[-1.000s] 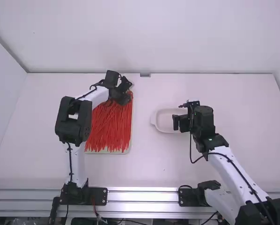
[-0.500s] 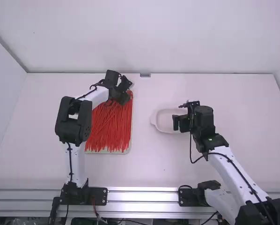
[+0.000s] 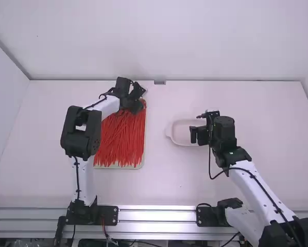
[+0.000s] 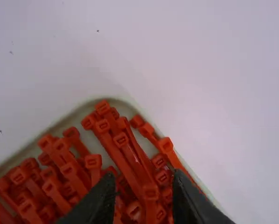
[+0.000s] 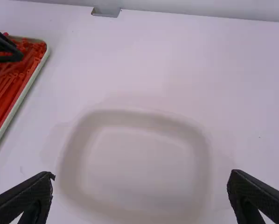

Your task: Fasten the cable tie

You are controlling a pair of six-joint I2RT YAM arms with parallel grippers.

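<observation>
Left gripper (image 4: 142, 176) at the cable ties (image 3: 120, 136), right gripper (image 5: 140, 175) over the dish (image 3: 177, 131).
The left jaws stand half open, straddling red ties at the tray's (image 3: 118, 166) 1 o'clock corner. The right jaws gape wide and empty above the white dish, at the tray's 3 o'clock.

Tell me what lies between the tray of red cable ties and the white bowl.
Nothing: bare table separates tray and bowl in the high view.
</observation>
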